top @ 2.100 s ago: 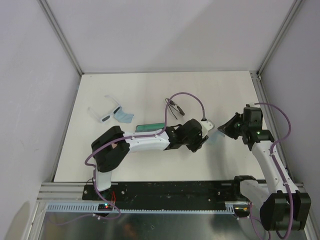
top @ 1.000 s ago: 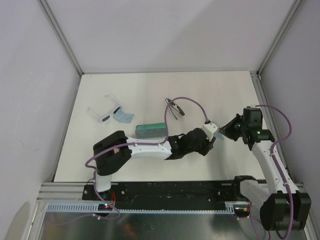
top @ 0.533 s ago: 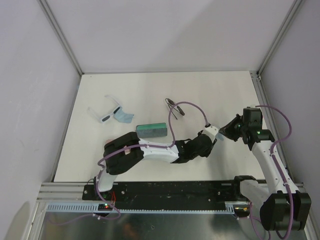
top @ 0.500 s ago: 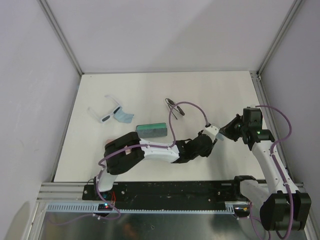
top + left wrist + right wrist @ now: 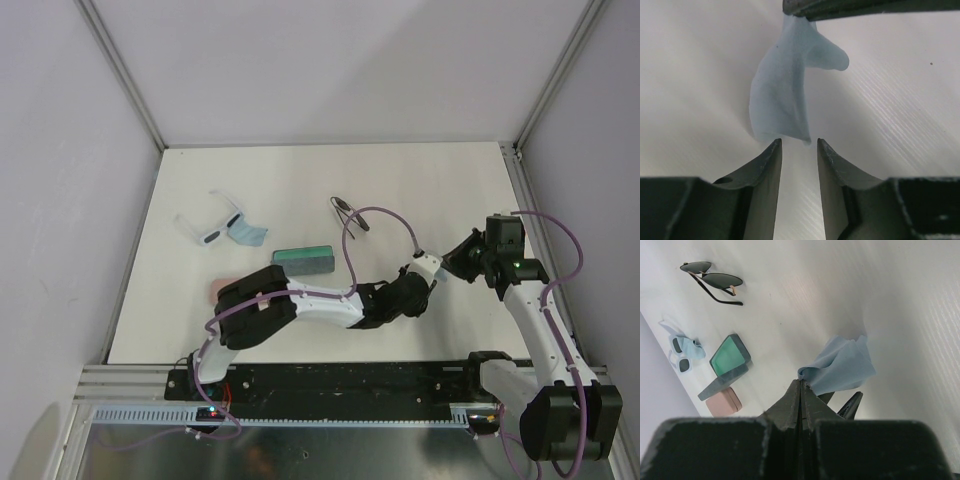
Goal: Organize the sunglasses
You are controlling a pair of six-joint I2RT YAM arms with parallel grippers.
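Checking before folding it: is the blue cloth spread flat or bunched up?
Bunched up: the blue cloth hangs crumpled, pinched at one edge by the shut right pincer.

L arm [image 5: 320, 300] across table [image 5: 430, 180] front; far end open.

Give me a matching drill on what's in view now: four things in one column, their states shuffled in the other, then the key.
1. dark sunglasses
2. white sunglasses
3. grey case
4. right gripper

A. shut on a cloth
B. open, green inside
C. alone on bare table
D. touching a second cloth

Pairs: 1-C, 2-D, 3-B, 4-A
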